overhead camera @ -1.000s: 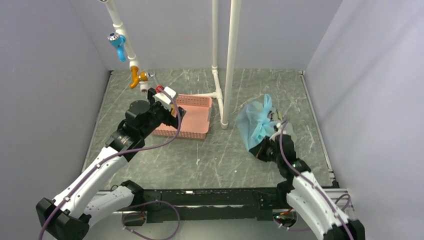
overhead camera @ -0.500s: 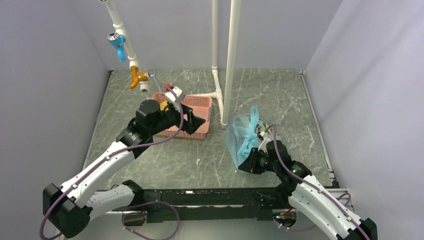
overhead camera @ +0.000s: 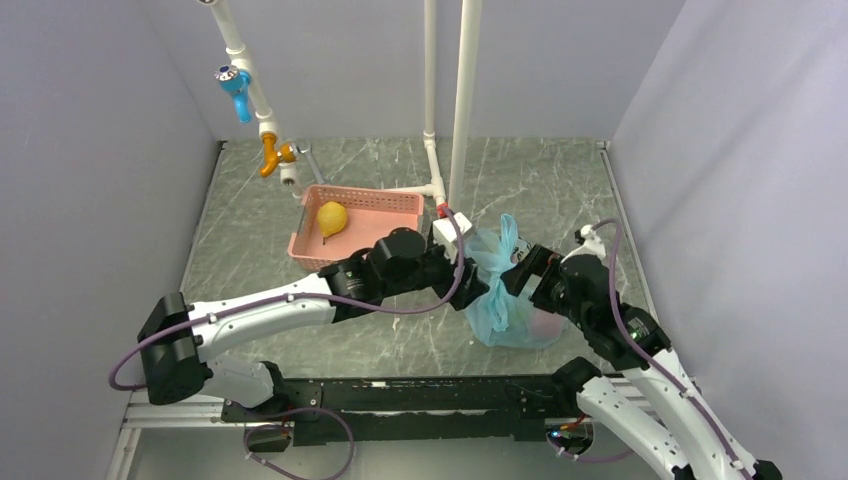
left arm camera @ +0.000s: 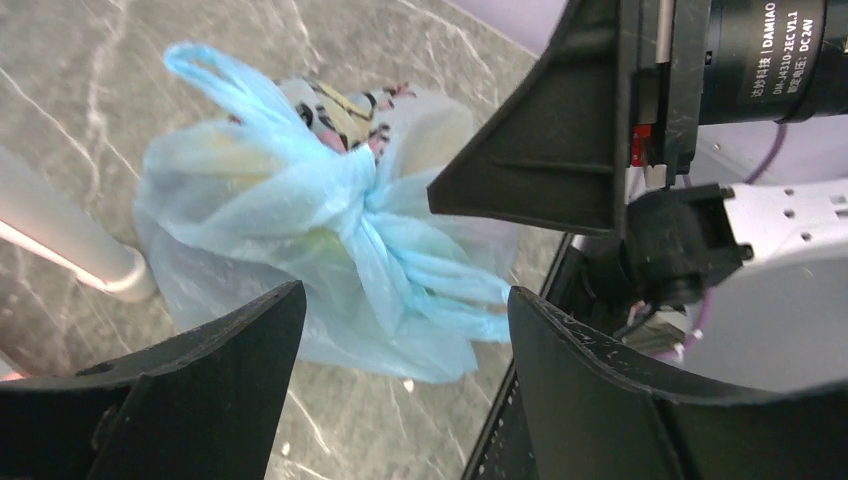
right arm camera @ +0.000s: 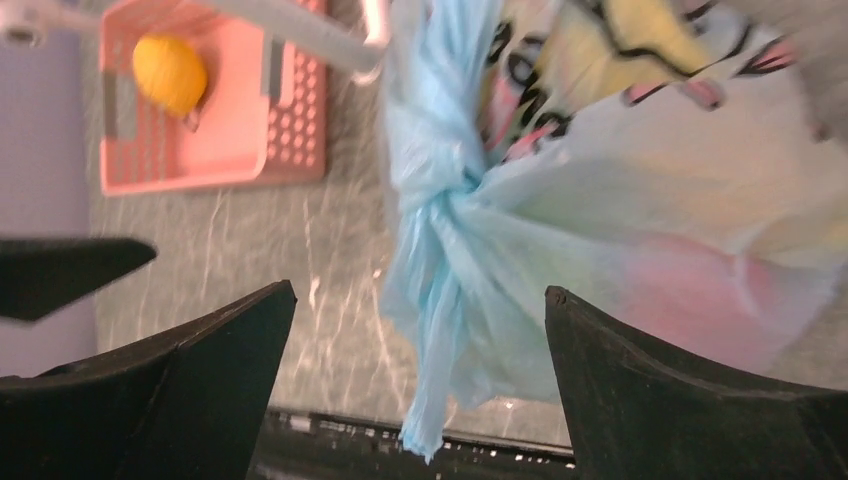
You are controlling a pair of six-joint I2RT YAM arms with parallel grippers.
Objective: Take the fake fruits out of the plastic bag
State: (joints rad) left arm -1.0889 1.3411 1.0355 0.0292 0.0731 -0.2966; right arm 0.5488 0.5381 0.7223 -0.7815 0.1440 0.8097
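Above the bench [overhead camera: 400, 170], the top view shows the left arm swung away from the pink basket [overhead camera: 395, 205], where the yellow pear [overhead camera: 332, 217] now lies, and stretched across to the plastic bag [overhead camera: 505, 310]. The left end effector [overhead camera: 468, 275] and right end effector [overhead camera: 515, 282] flank the bag, which appears to rest on the bench, nearer the arm bases than a moment ago.

At the left wrist, the jaws stand wide, the bag's knotted neck beyond them, untouched.

At the right wrist, the jaws have just sprung apart and let go of the bag. Pink and yellow tints show through the film, so other fake fruits likely remain inside. One fruit is out; I judge the knot needs opening next.
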